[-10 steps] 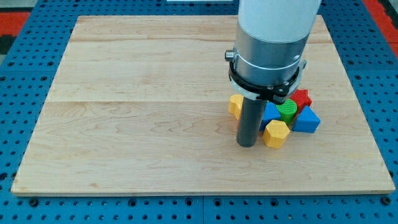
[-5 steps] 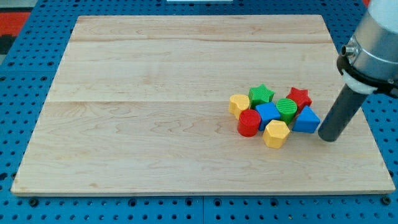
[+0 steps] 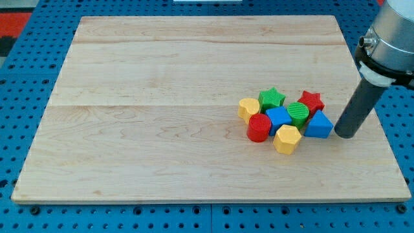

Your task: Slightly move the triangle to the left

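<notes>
Blue triangle [image 3: 318, 125] flat at block cluster's right edge

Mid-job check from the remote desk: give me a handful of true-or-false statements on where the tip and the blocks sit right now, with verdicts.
1. My tip is at the view's right of the blue triangle. True.
2. The red star lies at the view's left of the green star. False: it lies to its right.
3. The yellow hexagon is the block nearest the view's bottom. True.
4. The blocks are scattered across the wooden board. False: they form one tight cluster.
5. My tip rests among the blocks. False: it is outside the cluster.
</notes>
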`<action>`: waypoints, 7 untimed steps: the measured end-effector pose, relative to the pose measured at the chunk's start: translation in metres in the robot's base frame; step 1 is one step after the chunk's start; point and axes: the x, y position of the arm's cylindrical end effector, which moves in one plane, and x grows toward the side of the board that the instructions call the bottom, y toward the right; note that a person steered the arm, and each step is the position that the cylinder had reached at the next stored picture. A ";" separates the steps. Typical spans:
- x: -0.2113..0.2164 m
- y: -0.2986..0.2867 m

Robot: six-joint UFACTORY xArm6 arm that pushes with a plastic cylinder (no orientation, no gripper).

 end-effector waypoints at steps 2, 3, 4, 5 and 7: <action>0.000 -0.002; 0.000 -0.005; 0.000 -0.019; 0.000 -0.027; -0.002 0.083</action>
